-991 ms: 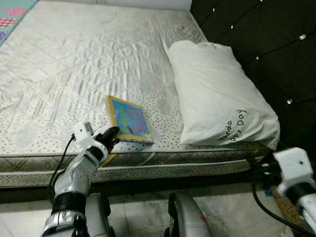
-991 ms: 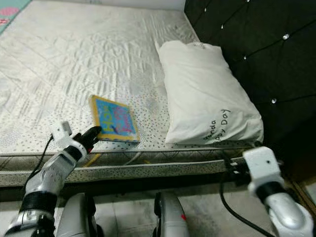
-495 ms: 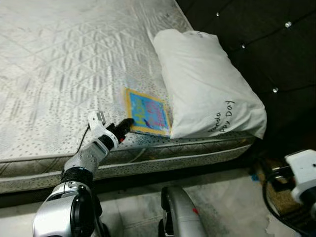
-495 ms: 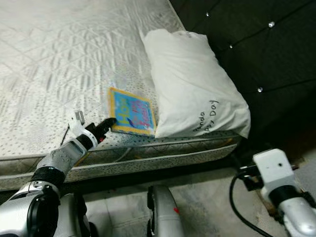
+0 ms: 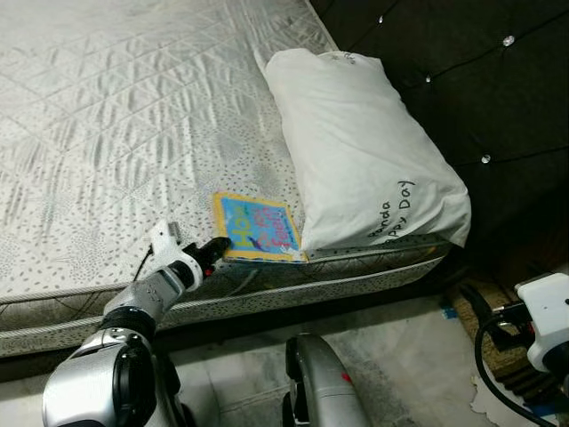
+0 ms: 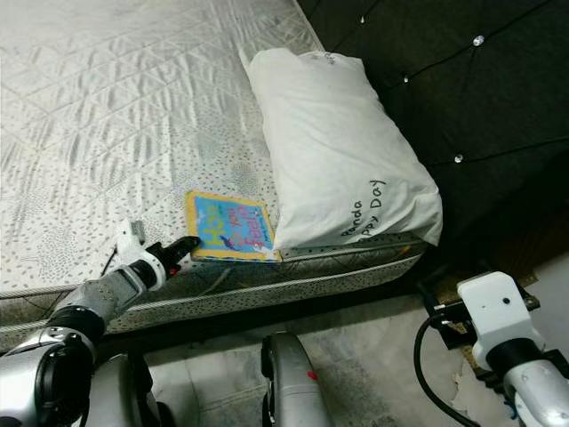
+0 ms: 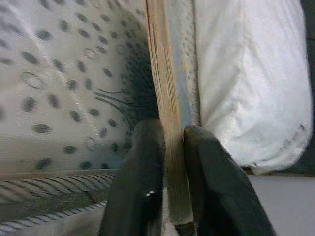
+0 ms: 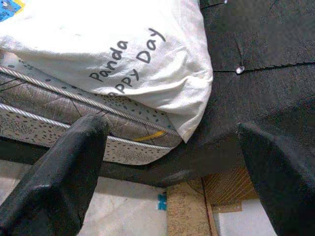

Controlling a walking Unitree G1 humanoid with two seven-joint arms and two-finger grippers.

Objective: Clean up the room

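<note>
A thin blue book with a yellow border [image 5: 257, 227] lies on the mattress [image 5: 116, 133] near its front edge, its far side against the white pillow [image 5: 360, 151]. My left gripper [image 5: 216, 246] is shut on the book's near edge. In the left wrist view the two black fingers [image 7: 142, 187] clamp the book's edge [image 7: 170, 147]. My right gripper [image 8: 172, 162] hangs low beside the bed's corner, open with nothing between its fingers [image 8: 74, 162]; its white wrist [image 5: 544, 316] sits at the lower right.
A dark tufted headboard [image 5: 462, 80] rises behind the pillow on the right. The mattress side with corded piping [image 5: 356, 267] faces me. Pale floor [image 5: 409, 374] and a brown mat [image 5: 484, 311] lie below. My own body [image 5: 316, 382] is at the bottom.
The camera has swung right and down. My left gripper has drawn the book nearer the mattress's front edge, beside the pillow's near corner. The right arm stays low.
</note>
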